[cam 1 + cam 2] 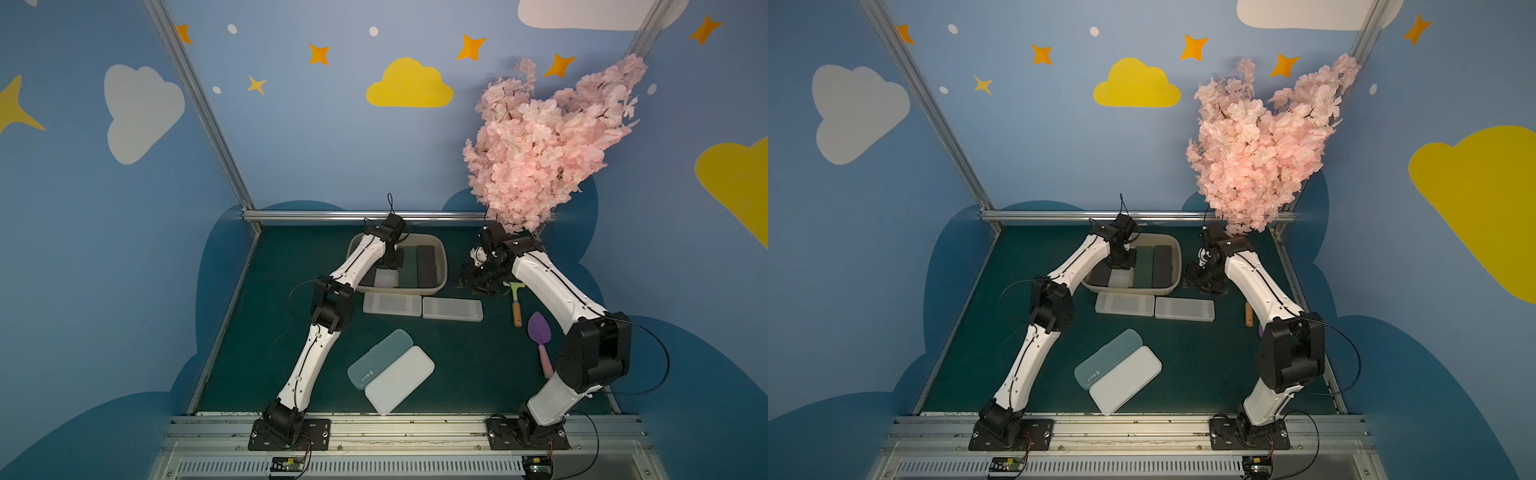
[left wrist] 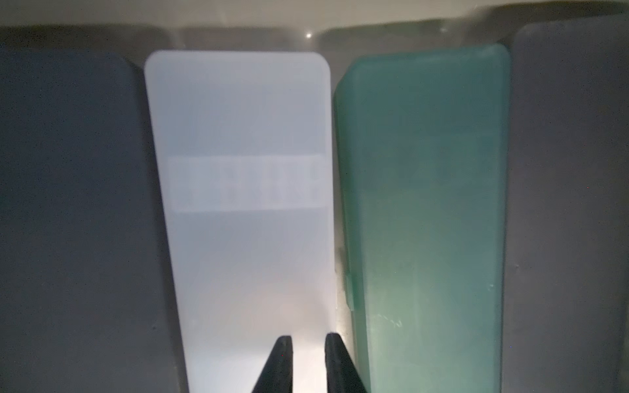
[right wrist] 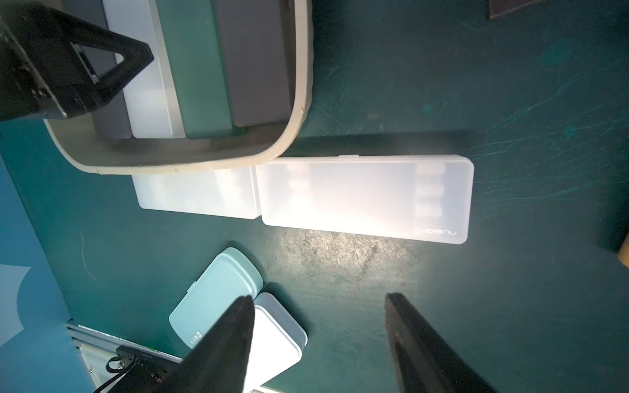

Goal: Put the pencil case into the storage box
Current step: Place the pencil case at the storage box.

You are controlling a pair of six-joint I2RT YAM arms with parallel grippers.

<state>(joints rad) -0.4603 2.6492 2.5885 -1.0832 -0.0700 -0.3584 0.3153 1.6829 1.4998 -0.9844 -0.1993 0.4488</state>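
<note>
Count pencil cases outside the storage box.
4: two frosted cases end to end beside the storage box; teal case and white case farther from it. None seems hidden.

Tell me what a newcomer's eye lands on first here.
The big pink blossom tree over the back right corner of the green table grabs the eye first. Next comes the beige storage box at the back middle, packed with four pencil cases side by side, with the left gripper inside it over the white case. Two frosted cases and a teal-and-white pair lie on the table in front of it.
</note>
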